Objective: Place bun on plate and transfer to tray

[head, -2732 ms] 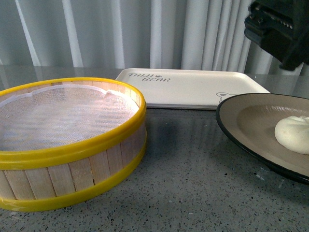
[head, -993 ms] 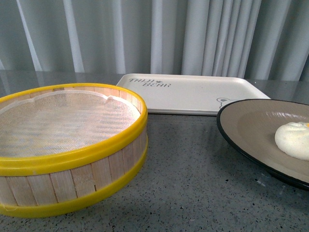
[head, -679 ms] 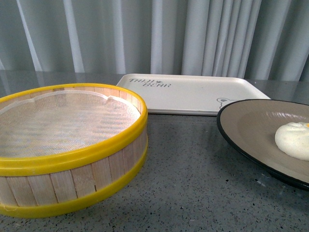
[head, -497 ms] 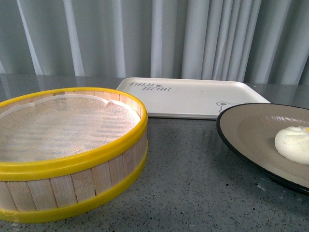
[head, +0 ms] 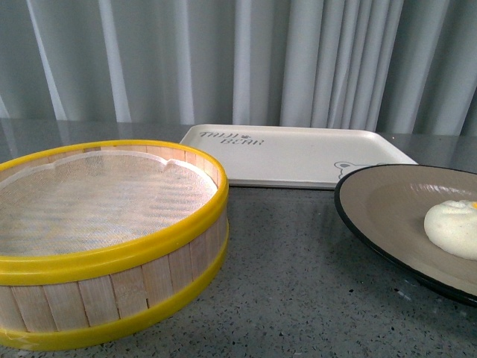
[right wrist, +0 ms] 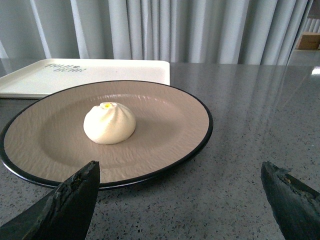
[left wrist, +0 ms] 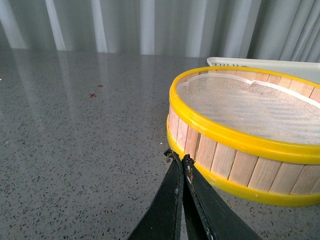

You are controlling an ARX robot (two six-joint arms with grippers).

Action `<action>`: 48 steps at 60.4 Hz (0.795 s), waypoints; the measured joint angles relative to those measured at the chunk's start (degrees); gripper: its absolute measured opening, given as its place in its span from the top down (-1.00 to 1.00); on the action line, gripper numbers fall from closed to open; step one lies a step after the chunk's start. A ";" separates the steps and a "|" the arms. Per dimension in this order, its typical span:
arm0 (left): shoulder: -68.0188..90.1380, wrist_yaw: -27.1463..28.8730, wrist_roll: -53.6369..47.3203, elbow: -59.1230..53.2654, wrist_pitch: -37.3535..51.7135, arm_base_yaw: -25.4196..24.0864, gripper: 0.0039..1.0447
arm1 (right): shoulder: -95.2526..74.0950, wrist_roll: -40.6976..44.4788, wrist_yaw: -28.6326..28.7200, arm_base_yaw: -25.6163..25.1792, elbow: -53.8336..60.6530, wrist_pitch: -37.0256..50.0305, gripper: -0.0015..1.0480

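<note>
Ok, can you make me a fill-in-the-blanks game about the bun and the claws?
1. The tiny dot on top of the bun is ____.
2. The plate under the bun has a shiny ____ rim.
3. The left claw is ____.
4. The right claw is ____.
Missing words: yellow, black, shut, open.

Front view's right edge cuts off plate [head: 381, 200] and bun [head: 452, 228].

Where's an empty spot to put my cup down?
The bare table between the steamer basket and the plate, in front of the tray. The tray itself is bare too. It's tight where basket and plate nearly meet the tray.
</note>
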State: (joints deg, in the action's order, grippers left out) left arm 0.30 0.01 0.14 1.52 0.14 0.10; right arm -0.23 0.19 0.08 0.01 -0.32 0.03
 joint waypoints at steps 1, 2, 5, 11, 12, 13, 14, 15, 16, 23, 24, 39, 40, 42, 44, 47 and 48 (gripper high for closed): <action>0.00 0.00 -0.02 0.00 -0.07 0.00 0.93 | 0.00 0.00 0.00 0.00 0.00 0.00 -0.83; 0.00 0.00 -0.02 0.00 -0.09 0.00 0.93 | 0.00 0.00 0.00 0.00 0.00 0.00 -0.83; -0.02 0.00 -0.02 0.00 -0.11 0.00 0.93 | 0.00 0.00 0.00 0.00 0.00 0.00 -0.83; -0.07 0.00 0.04 0.00 -0.11 0.00 0.91 | 0.00 0.00 0.00 0.00 0.00 0.00 -0.83; -0.07 0.00 0.02 0.00 -0.11 0.00 0.85 | 0.00 0.00 0.00 0.00 0.00 0.00 -0.83; -0.07 0.02 0.02 0.00 -0.11 0.00 0.82 | 0.00 0.00 0.00 0.00 0.00 0.00 -0.83; -0.07 0.00 0.00 0.00 -0.11 0.00 0.75 | 0.00 0.00 0.00 0.00 0.00 0.00 -0.83; -0.07 0.00 0.00 0.00 -0.11 0.00 0.71 | 0.00 0.00 0.00 0.00 0.00 0.00 -0.83; -0.07 0.00 0.02 0.00 -0.11 0.00 0.65 | 0.00 0.00 0.00 0.00 0.00 0.00 -0.83; -0.09 0.00 0.02 0.00 -0.11 0.00 0.27 | 0.00 0.00 0.00 0.00 0.00 0.00 -0.83; -0.07 0.00 0.02 0.00 -0.11 0.00 0.23 | 0.00 0.00 0.00 0.00 0.00 0.00 -0.83; -0.07 0.15 0.02 0.00 -0.11 0.00 -0.62 | -5.64 1.44 -22.99 9.68 -2.29 -2.47 -0.83; -0.07 0.15 0.02 0.00 -0.11 0.00 -0.69 | -6.21 1.53 -25.68 10.56 -2.47 -2.19 -0.83; -0.09 0.11 0.02 0.00 -0.11 0.02 -0.79 | -7.85 1.62 -29.83 12.90 -3.04 -0.92 -0.83; -0.07 -0.02 0.00 0.00 -0.11 0.00 -0.89 | -9.42 1.68 -32.15 14.34 -3.82 0.87 -0.83; -0.07 0.00 -0.02 0.00 -0.11 0.00 -0.90 | -11.91 1.64 -32.65 14.99 -5.40 4.33 -0.83; -0.07 -0.02 0.00 0.00 -0.11 0.00 -0.88 | -12.37 1.64 -32.61 14.97 -5.73 5.03 -0.83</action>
State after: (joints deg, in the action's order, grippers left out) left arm 0.23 -0.01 0.14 1.52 0.03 0.10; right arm -12.60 1.83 -32.53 14.98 -6.04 5.06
